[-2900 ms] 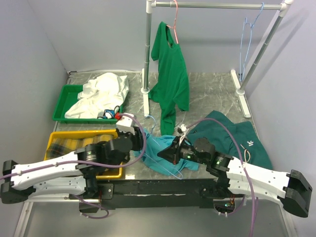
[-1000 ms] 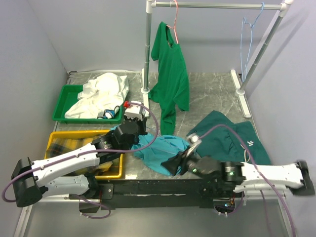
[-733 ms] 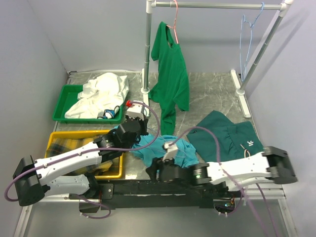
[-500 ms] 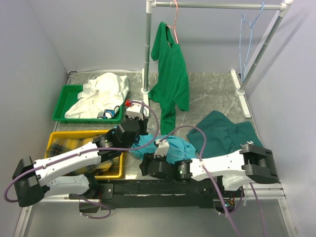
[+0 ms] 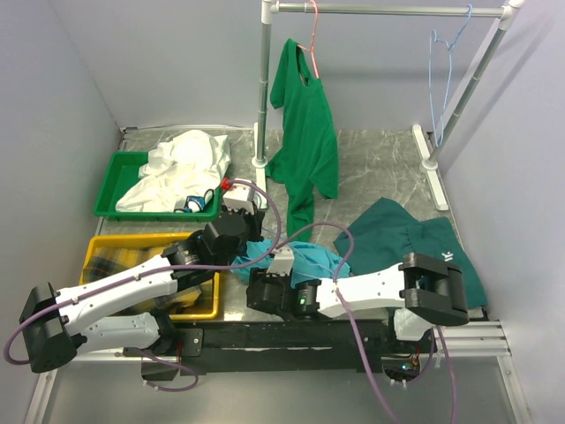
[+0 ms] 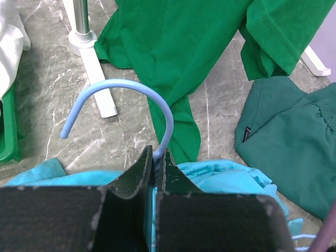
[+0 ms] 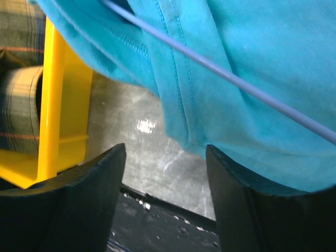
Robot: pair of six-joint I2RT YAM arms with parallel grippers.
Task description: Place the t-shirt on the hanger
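The left gripper point(image 6: 156, 153) is clamped tight on the neck of the light-blue wire hanger point(image 6: 131, 86), just under its hook, which curls up and to the left above the marble counter point(image 6: 42, 105). The turquoise t-shirt point(image 5: 309, 261) lies bunched on the near part of the counter, just below that gripper. In the right wrist view one hanger wire runs across the cloth.

The right gripper point(image 7: 165, 152) has its jaws spread wide at the t-shirt's lower hem and holds nothing. The yellow bin point(image 7: 50, 105), with plaid cloth point(image 7: 18, 105) in it, sits close at the left of that view.

The spot is crowded. The hanging green shirt point(image 5: 305, 124) reaches down just behind the t-shirt, and the dark teal garment point(image 5: 415, 243) lies to its right. The green tray point(image 5: 113, 177) of white cloth point(image 5: 181, 168) stands at the far left.
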